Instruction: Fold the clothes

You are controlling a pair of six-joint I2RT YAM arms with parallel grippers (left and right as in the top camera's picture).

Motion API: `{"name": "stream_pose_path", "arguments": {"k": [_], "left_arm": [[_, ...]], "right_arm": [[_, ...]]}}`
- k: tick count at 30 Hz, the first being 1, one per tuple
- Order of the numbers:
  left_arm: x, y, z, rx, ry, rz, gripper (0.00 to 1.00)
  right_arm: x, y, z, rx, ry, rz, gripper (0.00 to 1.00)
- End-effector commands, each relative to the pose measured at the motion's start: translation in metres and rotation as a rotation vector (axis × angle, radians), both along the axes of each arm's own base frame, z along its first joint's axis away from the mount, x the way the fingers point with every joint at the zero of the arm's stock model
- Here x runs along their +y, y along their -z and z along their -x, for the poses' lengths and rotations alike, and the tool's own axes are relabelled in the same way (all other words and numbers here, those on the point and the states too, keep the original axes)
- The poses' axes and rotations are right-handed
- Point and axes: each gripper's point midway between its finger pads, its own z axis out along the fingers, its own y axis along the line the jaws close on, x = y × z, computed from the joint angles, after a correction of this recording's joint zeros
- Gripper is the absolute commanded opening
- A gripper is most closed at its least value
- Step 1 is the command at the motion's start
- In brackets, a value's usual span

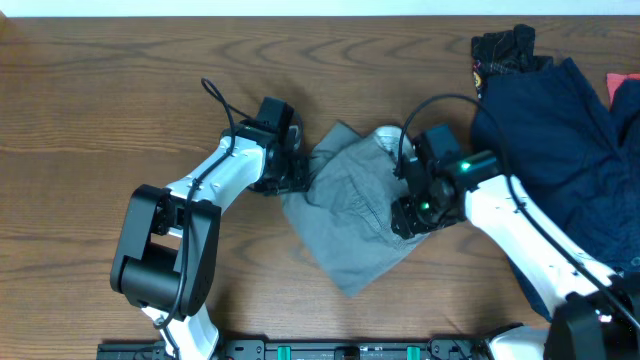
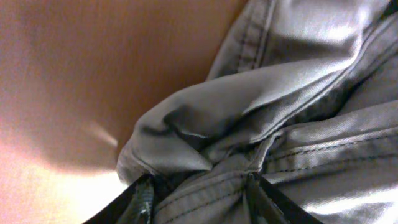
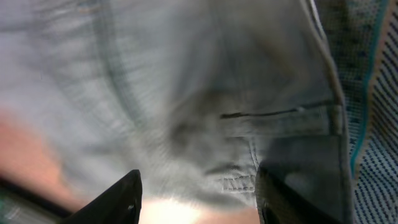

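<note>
The olive-grey shorts (image 1: pixel 350 205) lie folded in a rough bundle in the middle of the table, with the pale patterned waistband lining (image 1: pixel 385 135) showing at the top. My left gripper (image 1: pixel 296 172) is at the bundle's left edge. In the left wrist view its fingers (image 2: pixel 199 199) are closing on a bunched fold of the shorts (image 2: pixel 261 112). My right gripper (image 1: pixel 408 215) hovers over the bundle's right side. In the right wrist view its fingers (image 3: pixel 196 199) are spread apart and empty above the blurred shorts (image 3: pixel 186 93), with the dotted lining (image 3: pixel 367 124) at the right.
A pile of dark navy clothes (image 1: pixel 560 140) lies at the back right, with a black garment (image 1: pixel 505 50) behind it and a red item (image 1: pixel 622 85) at the right edge. The wooden table (image 1: pixel 100 100) shows bare at the left.
</note>
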Motion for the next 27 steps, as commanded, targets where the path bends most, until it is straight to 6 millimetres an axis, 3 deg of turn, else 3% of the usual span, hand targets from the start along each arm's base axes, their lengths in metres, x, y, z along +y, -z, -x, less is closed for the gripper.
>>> {"name": "stream_pose_path", "arguments": {"k": [1, 4, 8, 11, 14, 17, 19, 20, 21, 24, 27], "left_arm": [[0.016, 0.006, 0.015, 0.069, 0.000, -0.084, 0.43], [0.023, 0.005, 0.044, 0.192, -0.018, -0.108, 0.38], [0.027, -0.002, 0.071, 0.315, -0.041, -0.122, 0.35], [0.024, -0.012, 0.075, 0.316, -0.042, -0.098, 0.35], [0.023, -0.033, 0.062, 0.214, -0.043, -0.067, 0.36], [0.027, -0.058, 0.042, 0.067, -0.059, -0.050, 0.55], [0.030, -0.076, 0.027, -0.035, -0.074, -0.035, 0.88], [0.029, -0.083, 0.021, -0.082, -0.073, -0.021, 0.96], [0.027, -0.092, 0.013, -0.137, -0.058, 0.000, 1.00], [0.011, -0.108, -0.001, -0.259, 0.079, 0.073, 0.98], [0.000, -0.104, -0.006, -0.281, 0.153, 0.112, 0.98]], "right_arm": [[-0.033, 0.026, -0.020, -0.076, 0.102, 0.133, 0.57], [-0.052, 0.037, -0.054, -0.216, 0.210, 0.191, 0.58], [-0.049, 0.036, -0.094, -0.352, 0.256, 0.133, 0.58], [-0.042, 0.032, -0.106, -0.398, 0.256, 0.094, 0.57], [-0.034, 0.031, -0.103, -0.379, 0.243, 0.055, 0.64], [-0.036, 0.027, -0.097, -0.360, 0.241, 0.060, 0.67], [-0.041, 0.018, -0.095, -0.368, 0.248, 0.075, 0.69], [-0.045, 0.010, -0.095, -0.383, 0.257, 0.089, 0.70], [-0.048, 0.003, -0.095, -0.398, 0.265, 0.097, 0.72], [-0.052, -0.024, -0.096, -0.458, 0.280, 0.082, 0.78], [-0.052, -0.044, -0.092, -0.500, 0.284, 0.061, 0.80]]}}
